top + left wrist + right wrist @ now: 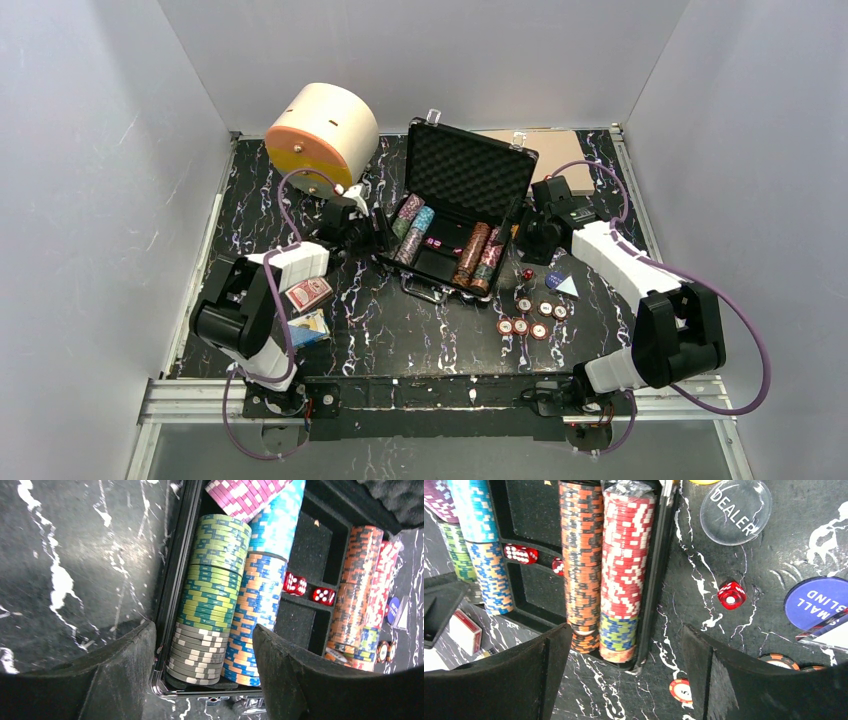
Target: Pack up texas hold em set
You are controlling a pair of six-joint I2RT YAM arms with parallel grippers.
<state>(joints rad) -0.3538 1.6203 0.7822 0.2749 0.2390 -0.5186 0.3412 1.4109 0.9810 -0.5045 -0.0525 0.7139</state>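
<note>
L gripper at the case's edge, R gripper open and empty, one at each end of the open briefcase (470, 170).
L gripper (204, 630): jaws straddling the case's left wall and the end of the green chip row (215, 580); contact unclear. R gripper (625, 630): jaws apart over the right wall and the red chip row (626, 555). Case sits mid-worktop (400, 320), lid up, w/ dice (295, 584) inside. Outside, right of the case: loose chips (530, 318), red die (731, 594), DEALER button (735, 504), blue blind button (819, 602). Red deck (308, 295) by L arm. Cream cylinder (322, 125) back-left.
</note>
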